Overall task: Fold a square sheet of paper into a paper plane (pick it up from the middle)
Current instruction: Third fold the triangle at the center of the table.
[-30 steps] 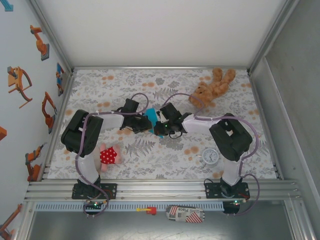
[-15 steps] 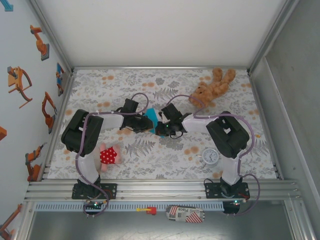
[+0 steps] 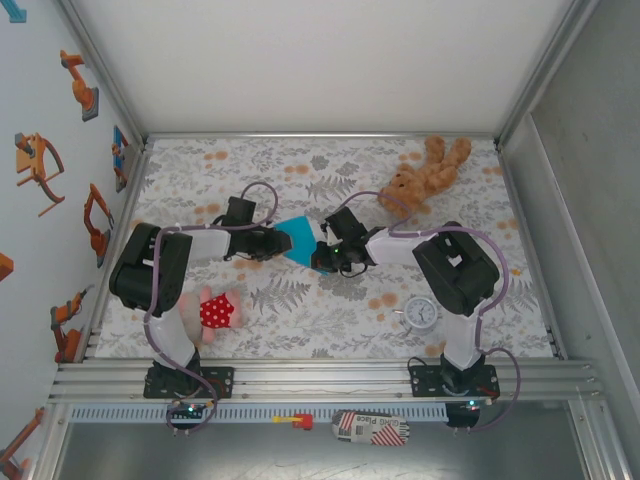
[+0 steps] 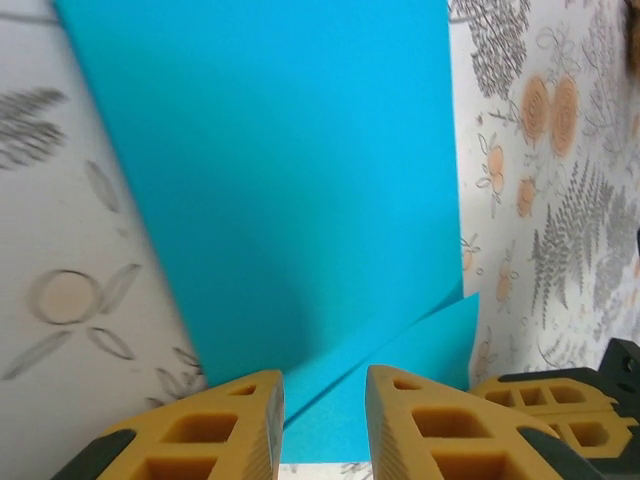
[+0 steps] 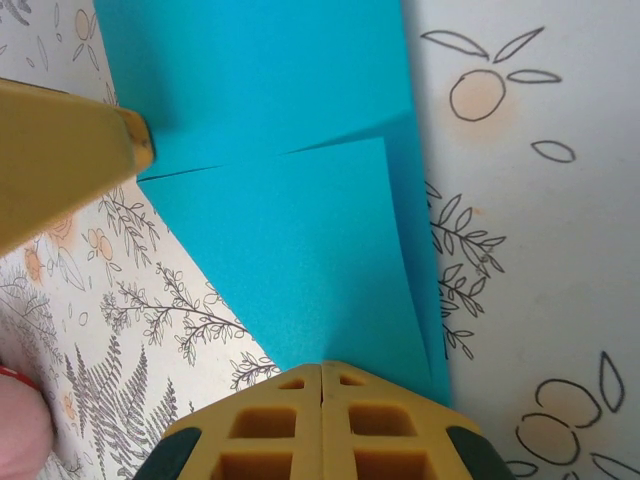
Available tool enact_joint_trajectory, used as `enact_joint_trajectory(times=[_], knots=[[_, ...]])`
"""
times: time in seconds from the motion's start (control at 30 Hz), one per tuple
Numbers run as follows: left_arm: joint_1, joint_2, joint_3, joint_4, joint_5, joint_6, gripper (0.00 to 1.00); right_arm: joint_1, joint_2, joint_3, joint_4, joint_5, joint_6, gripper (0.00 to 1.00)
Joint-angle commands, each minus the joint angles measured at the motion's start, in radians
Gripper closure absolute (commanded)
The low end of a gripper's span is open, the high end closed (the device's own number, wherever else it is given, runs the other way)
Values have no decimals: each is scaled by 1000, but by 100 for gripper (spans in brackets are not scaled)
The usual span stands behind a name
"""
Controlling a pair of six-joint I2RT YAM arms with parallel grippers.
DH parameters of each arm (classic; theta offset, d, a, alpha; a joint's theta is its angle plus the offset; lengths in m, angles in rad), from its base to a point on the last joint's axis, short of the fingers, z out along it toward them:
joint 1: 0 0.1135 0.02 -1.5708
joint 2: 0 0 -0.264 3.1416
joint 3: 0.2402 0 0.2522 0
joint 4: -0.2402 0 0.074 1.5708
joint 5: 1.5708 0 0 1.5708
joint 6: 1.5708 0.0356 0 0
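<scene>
The square sheet of paper (image 3: 297, 240) is turquoise and folded, with angled flaps (image 4: 400, 340) lying over it. It sits mid-table between the two grippers. My left gripper (image 3: 268, 243) stands at its left end, jaws apart (image 4: 325, 378), and the paper's near edge shows in the gap without being pinched. My right gripper (image 3: 322, 252) is at the sheet's right end, its yellow fingers pressed together (image 5: 322, 366) on the paper's corner. One left finger (image 5: 60, 160) hangs over the far edge of the sheet (image 5: 270, 200).
A brown teddy bear (image 3: 425, 175) lies at the back right. A small round white clock (image 3: 420, 313) sits front right. A plush toy with a red dotted patch (image 3: 213, 310) lies by the left arm's base. Enclosure walls ring the floral table (image 3: 300, 170).
My left gripper has opened and drawn back to the left, uncovering more of the blue sheet. The right gripper has stayed shut in place.
</scene>
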Motion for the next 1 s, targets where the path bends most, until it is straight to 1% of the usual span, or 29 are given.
enact_joint_trajectory(times=[0.0,0.1,0.23,0.27,0.37,0.43,0.53,0.63,0.7,0.8,0.97], knots=[[31,-14,-20,-76,-142,53,71,-11,70,-64,-155,99,19,100],[40,-43,-16,-82,-157,27,70,-11,33,-60,-93,67,19,100],[40,-136,-25,-51,-137,-98,63,-11,-54,-23,23,32,45,100],[38,-159,-31,-39,-130,-126,62,-11,-74,-16,52,29,53,99],[26,-230,-67,-28,-138,-196,57,-11,-127,-4,127,48,73,90],[18,-272,-104,-19,-142,-240,52,-11,-149,-7,148,84,79,85],[0,-302,-145,1,-128,-300,47,-11,-142,-7,149,112,84,79],[-23,-302,-165,26,-98,-348,44,-12,-119,-7,160,109,89,75],[-41,-292,-171,43,-97,-373,44,-11,-107,-9,162,121,92,73],[-58,-255,-170,74,-93,-393,44,-11,-89,-5,153,130,86,73],[-64,-189,-170,155,-58,-438,44,-11,-71,2,138,150,80,73]])
